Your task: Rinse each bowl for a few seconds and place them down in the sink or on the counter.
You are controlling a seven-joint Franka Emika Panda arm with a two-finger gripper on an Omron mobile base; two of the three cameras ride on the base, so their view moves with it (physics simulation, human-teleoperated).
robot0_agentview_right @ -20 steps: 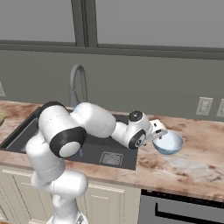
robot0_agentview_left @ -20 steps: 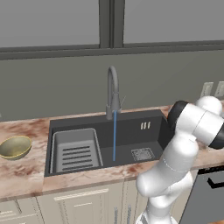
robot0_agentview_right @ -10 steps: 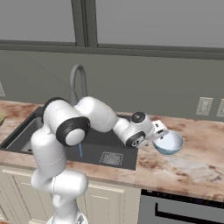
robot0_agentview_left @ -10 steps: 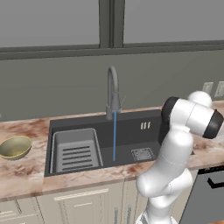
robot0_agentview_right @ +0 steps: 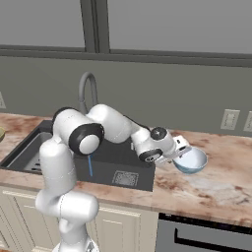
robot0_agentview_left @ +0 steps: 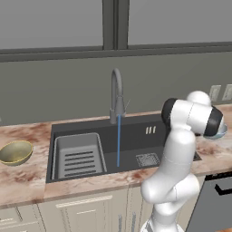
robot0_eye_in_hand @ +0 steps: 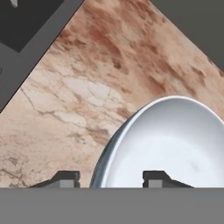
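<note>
While the arm's upper links have been swung further round since a second ago, the gripper point(robot0_agentview_right: 181, 153) is found at the same spot, at the near rim of the pale blue bowl point(robot0_agentview_right: 192, 161), and the bowl itself has not been shifted on the counter point(robot0_agentview_right: 216, 187).

Taking the sink point(robot0_agentview_left: 131, 136) as the landmark and moving from left to right: the olive-gold bowl point(robot0_agentview_left: 15, 152) is seen upright on the counter to the left of the sink, well apart from the arm, and nothing is seen in it. Inside the sink, the ribbed drying tray point(robot0_agentview_left: 78, 156) lies at the left end, with nothing seen on it. A thin stream of water point(robot0_agentview_left: 118, 140) is seen falling from the faucet point(robot0_agentview_left: 117, 94) into the basin just right of the tray. To the right of the sink, the pale blue bowl sits upright on the counter, nothing seen in it.

In the hand view, the bowl's rim is straddled by the two fingers point(robot0_eye_in_hand: 65, 178), one outside the wall and one over the whitish inside. The gripper is seen partly open; whether the rim is already pinched cannot be told.
</note>
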